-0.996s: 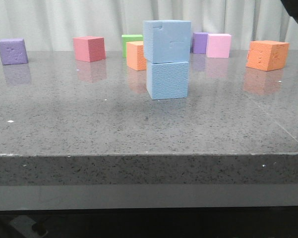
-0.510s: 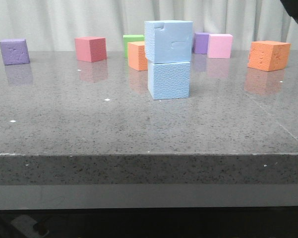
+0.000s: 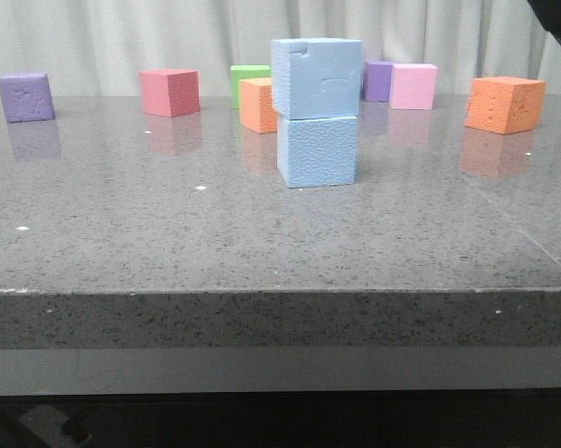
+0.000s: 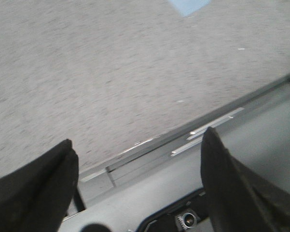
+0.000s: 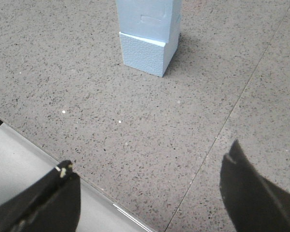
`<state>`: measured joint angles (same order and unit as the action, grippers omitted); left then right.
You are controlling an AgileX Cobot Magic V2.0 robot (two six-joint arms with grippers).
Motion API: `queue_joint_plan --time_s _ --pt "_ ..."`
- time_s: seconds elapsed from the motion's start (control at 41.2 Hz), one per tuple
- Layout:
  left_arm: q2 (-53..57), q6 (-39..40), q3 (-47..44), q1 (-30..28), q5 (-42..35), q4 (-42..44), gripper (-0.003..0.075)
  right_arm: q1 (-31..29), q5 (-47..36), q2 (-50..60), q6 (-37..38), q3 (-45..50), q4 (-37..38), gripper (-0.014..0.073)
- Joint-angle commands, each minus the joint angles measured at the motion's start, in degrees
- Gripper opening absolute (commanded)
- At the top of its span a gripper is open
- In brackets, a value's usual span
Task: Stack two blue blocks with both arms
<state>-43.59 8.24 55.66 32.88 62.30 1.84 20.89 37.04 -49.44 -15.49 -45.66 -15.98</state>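
Stacked square on the desk (image 3: 121,233), upper blue block (image 3: 316,77) over lower blue block (image 3: 317,151); left pincer (image 4: 135,186) and right pincer (image 5: 147,198) spread, empty, well clear so nothing topples.

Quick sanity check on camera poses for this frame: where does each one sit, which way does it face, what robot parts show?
Front: low, near table height, facing forward at the stacked blue blocks; only a dark bit of the robot at the top right corner.
Left wrist: on the left arm, looking down at the table edge; open left tool in view.
Right wrist: on the right arm, looking down at the stack; open right tool in view.
Shared: front and right wrist both show the stack.
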Motion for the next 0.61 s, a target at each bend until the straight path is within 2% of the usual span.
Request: queue_joint_plan --time_s 0.0,0.291,0.583 --pt "3.8 2.5 -1.7 0.2 -4.2 2.5 0.051 -0.3 -3.2 0.7 -0.5 -1.2 -0.8 0.0598" --pt "11.0 2.1 -4.8 0.2 -4.2 2.5 0.051 -0.3 -1.7 4.5 -0.5 -1.7 0.0 0.0598" --pt "12.1 1.8 -5.0 0.2 -4.4 2.5 0.051 -0.3 6.0 14.4 1.4 -1.7 2.5 0.0598"
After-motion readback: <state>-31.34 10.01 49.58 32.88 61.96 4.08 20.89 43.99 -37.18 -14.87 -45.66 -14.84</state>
